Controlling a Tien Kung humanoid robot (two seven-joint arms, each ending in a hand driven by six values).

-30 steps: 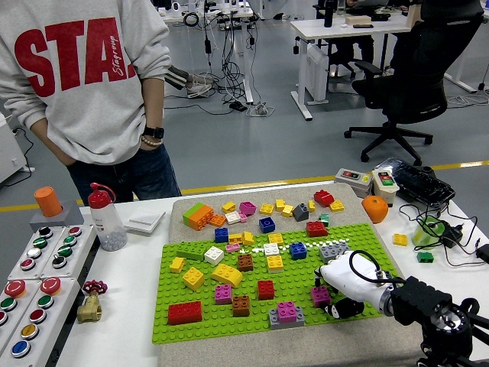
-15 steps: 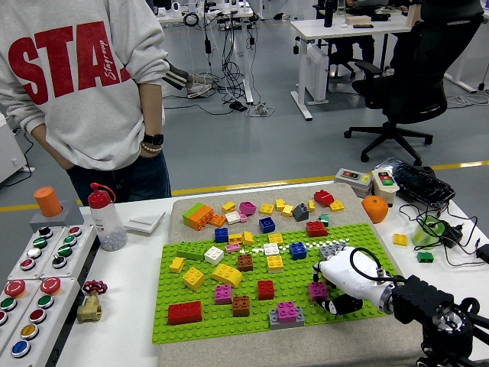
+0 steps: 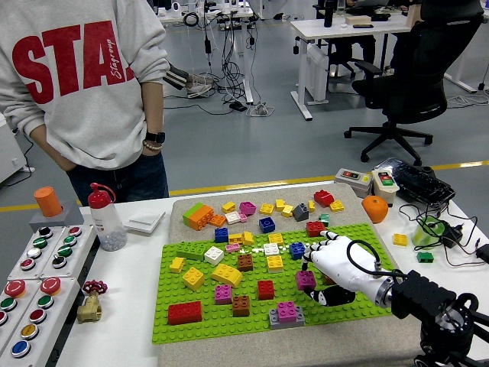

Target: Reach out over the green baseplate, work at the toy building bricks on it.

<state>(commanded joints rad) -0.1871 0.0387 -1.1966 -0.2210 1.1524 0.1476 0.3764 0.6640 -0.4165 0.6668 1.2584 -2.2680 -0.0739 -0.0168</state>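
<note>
Right now I see the flat green studded baseplate [image 3: 200, 321] lying on a grey felt mat [image 3: 177, 206] in the middle of the white table [image 3: 130, 321], dotted with small plastic toy bricks in red, yellow, brown, pink, blue, white and grey. My right hand [image 3: 336, 267], white-shelled with black joints, reaches in from the lower right over the plate's right part. Its fingers are curled around a small magenta brick [image 3: 306, 280], which sits pinched at the hand's left side, at or just above the studs; I cannot tell whether it touches them.

Compared with a second ago, the hand has shifted left and toward the far edge, and the magenta brick has travelled with it, from near the plate's right front toward the blue brick [image 3: 297, 249]. The person in the grey sweatshirt [image 3: 76, 76] at the far left side has moved slightly; their hands are tucked away at their sides.

Beyond the plate, loose bricks lie scattered on the mat, among them an orange and green stack [image 3: 198, 215]. A clear bottle with a red cap [image 3: 104, 216] holds small pale beads. My left arm is not visible.
</note>
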